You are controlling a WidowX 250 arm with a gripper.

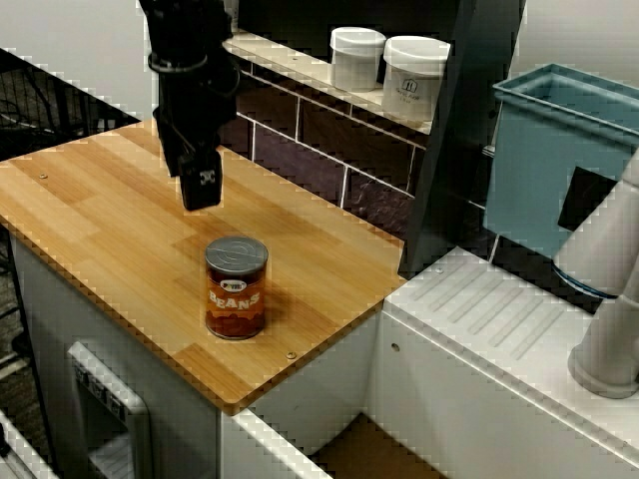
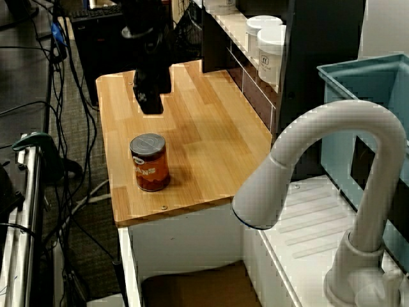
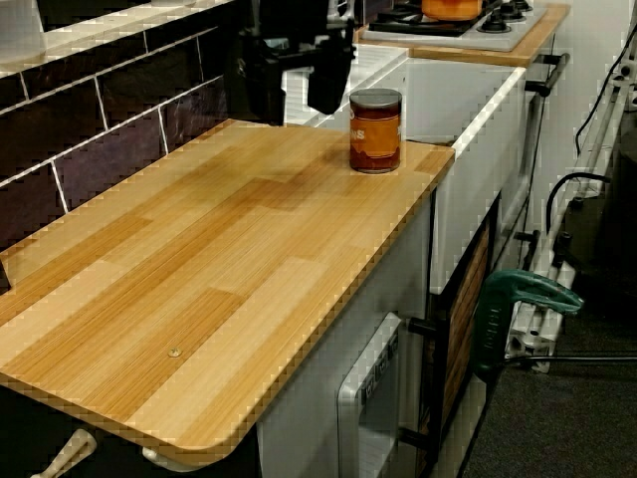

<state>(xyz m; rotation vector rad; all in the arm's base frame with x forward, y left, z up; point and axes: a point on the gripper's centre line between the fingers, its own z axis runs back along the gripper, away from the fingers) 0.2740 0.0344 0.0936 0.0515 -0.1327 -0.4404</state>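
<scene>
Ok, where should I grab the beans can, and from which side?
I'd grip the can across its round label wall at mid-height, coming down from above. It stands upright on the wooden counter with nothing touching it. The open gripper hangs nearby, apart from it.

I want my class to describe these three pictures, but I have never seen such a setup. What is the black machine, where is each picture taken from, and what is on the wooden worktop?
The black machine is a robot arm. Its tip is a pincer with two fingers, here standing apart and holding nothing. All three pictures show one moment. One view looks down from the front, one looks past a white tap at the sink end, and one looks low along the wooden worktop from its other end. On the wood stands one upright can of beans, lid closed. The pincer hangs over the wood near the can, not touching it. Two white jars stand on the shelf behind.
</scene>
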